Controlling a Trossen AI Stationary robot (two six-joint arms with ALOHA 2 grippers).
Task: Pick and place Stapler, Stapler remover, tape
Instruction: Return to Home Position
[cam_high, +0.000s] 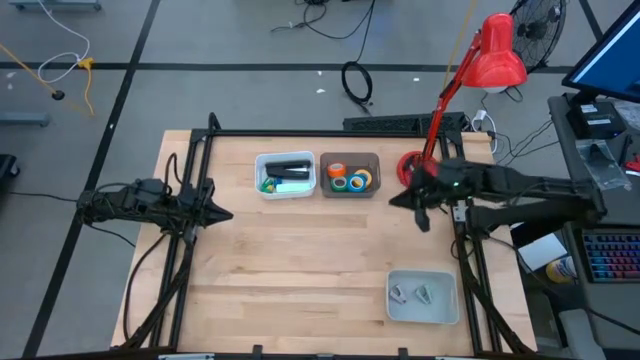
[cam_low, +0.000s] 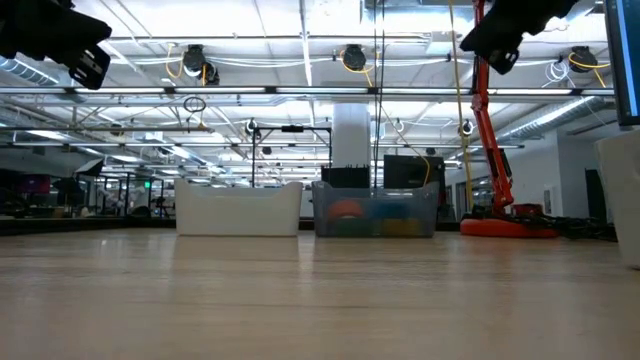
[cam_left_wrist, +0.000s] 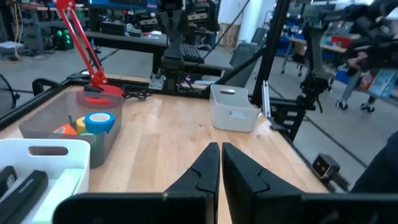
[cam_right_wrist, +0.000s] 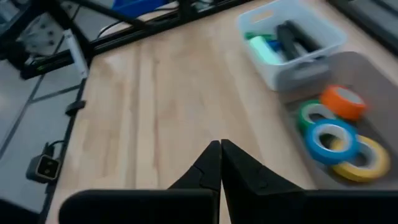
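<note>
A black stapler (cam_high: 288, 165) lies in a white bin (cam_high: 262, 186) at the table's far middle, beside green and blue pieces. To the right of that bin, a clear grey bin (cam_high: 350, 158) holds the tape rolls: orange (cam_right_wrist: 342, 101), green (cam_right_wrist: 313, 114), blue (cam_right_wrist: 329, 140) and yellow (cam_right_wrist: 368, 160). Two small grey pieces (cam_high: 410, 294), perhaps stapler removers, lie in a pale tray (cam_high: 445, 310) at the near right. My right gripper (cam_high: 394, 200) hangs shut and empty above the table, just right of the tape bin. My left gripper (cam_high: 226, 213) is shut and empty at the left.
A red desk lamp stands with its base (cam_high: 410, 166) on the table's far right corner, and its arm (cam_high: 450, 90) rises behind my right arm. Bare wood (cam_high: 300, 260) fills the table's middle and near left. Black frame rails (cam_high: 330, 132) edge the table.
</note>
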